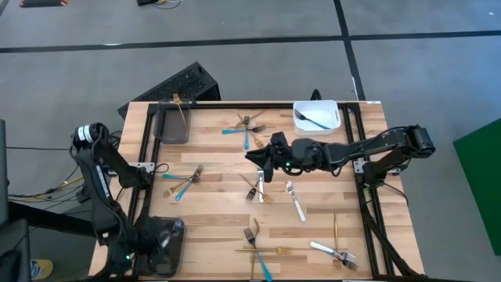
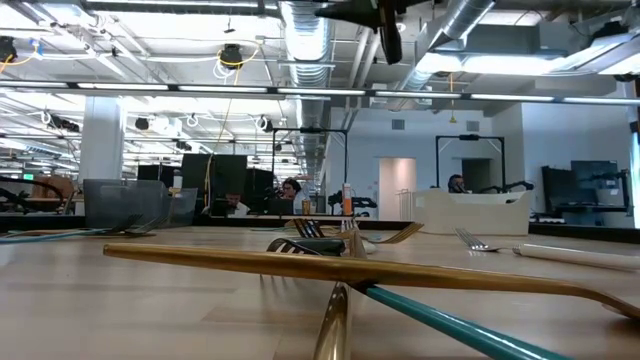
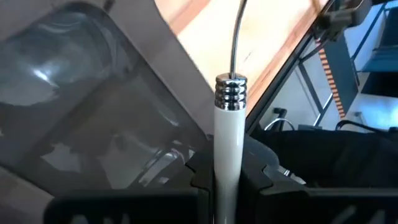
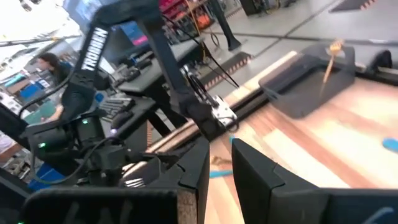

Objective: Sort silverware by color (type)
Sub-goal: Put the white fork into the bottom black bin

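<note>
My left gripper (image 1: 160, 239) hovers over the dark tray (image 1: 174, 252) at the table's near-left corner, shut on a white-handled utensil (image 3: 227, 143). My right gripper (image 1: 262, 163) hangs above the table's middle, fingers a narrow gap apart and empty; it also shows high up in the low view (image 2: 388, 35). Below it lie a white-handled fork (image 1: 260, 186) and a crossed dark one. More silverware lies flat on the wood: blue-handled forks (image 1: 246, 131) (image 1: 184, 185) (image 1: 261, 262), gold pieces (image 1: 266, 250) (image 1: 335, 227), white-handled ones (image 1: 297, 200) (image 1: 333, 252). My left gripper pinches the utensil's white handle (image 3: 227, 168) between its two fingers (image 3: 200, 180), which lie along the handle. The ribbed metal collar (image 3: 230, 93) and thin metal shaft stick out past the fingertips. The utensil is lifted clear above the dark tray (image 3: 93, 93).
A second dark tray (image 1: 171, 125) at the far-left corner holds a gold fork (image 1: 182, 110). A white bin (image 1: 317, 116) at the far right holds one dark utensil. A black frame rail edges the table. Bare wood lies between the scattered pieces.
</note>
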